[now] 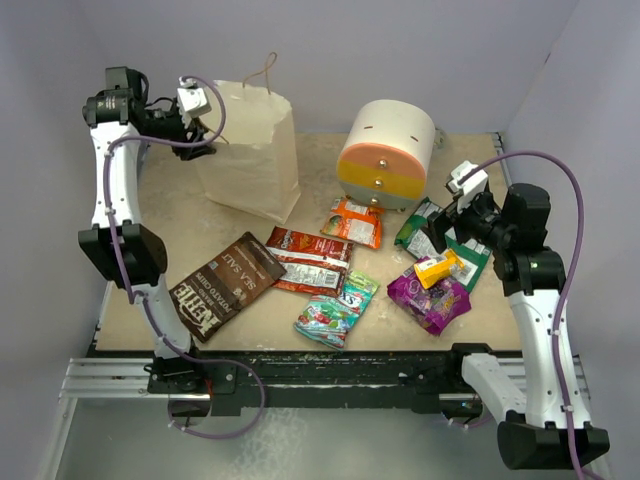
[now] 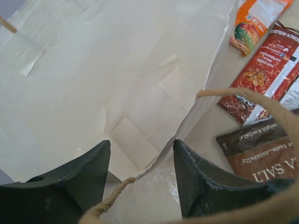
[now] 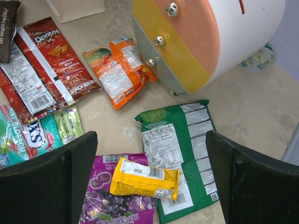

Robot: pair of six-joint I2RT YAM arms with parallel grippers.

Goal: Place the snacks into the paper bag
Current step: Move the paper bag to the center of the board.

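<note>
The paper bag (image 1: 250, 150) stands upright at the far left of the table (image 1: 310, 200), with the left gripper (image 1: 205, 132) at its top near corner. In the left wrist view that gripper (image 2: 140, 144) has its fingers apart. The bag's (image 2: 93, 70) thin rim and one end of a twine handle (image 2: 243, 95) run through the gap between them. I cannot tell whether either finger touches the paper. The bag's inside shows beyond the fingertips, and no packet is visible in it.

To the right of this gripper, outside the bag, the snacks lie flat. The brown chip bag (image 1: 225, 285) is nearest, then the red-white packet (image 1: 312, 260), with the orange packet (image 1: 353, 222) farther off. The teal candy (image 1: 338, 308) lies just beside the red-white packet, toward the arm bases.

The right gripper (image 1: 450, 238) hangs over the right-hand cluster with its fingers spread wide and nothing between them (image 3: 149, 135). Below it the yellow box (image 3: 142, 178) rests across the purple packet (image 3: 103, 196) and the green packet (image 3: 182, 144). Ahead of its fingertips the round drawer unit (image 3: 210, 37) stands, with the orange packet (image 3: 119, 70) close by its base.
</note>
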